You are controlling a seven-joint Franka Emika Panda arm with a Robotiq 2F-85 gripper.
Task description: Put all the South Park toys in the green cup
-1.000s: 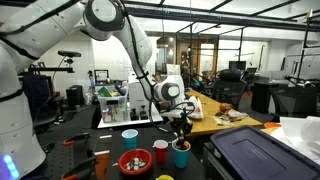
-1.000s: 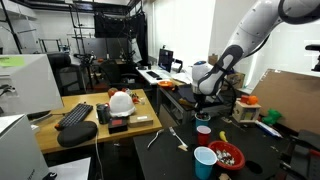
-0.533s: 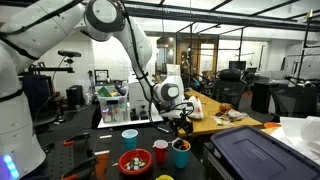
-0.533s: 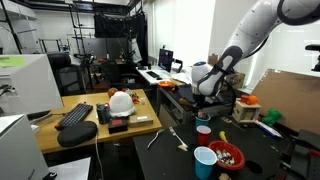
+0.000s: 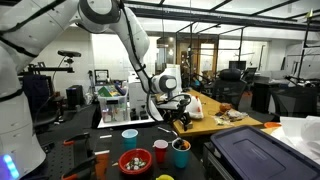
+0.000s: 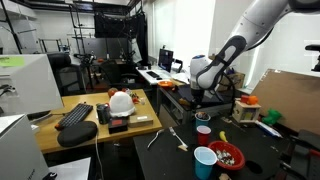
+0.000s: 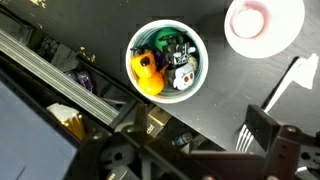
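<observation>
Three cameras: two exterior views, standing off above table height on different sides, both showing the arm [image 5: 135, 45] over the black table [image 6: 255, 145]; one wrist view, close, looking straight down into the green cup [image 7: 166, 22] on that table.

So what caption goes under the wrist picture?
Open gripper hovers over the green cup, toys inside, red cup nearby.

glossy white arm [image 5: 131, 38] with rounded segments and dark joint rings, ending in a seemingly black tool [image 5: 183, 120].
</observation>
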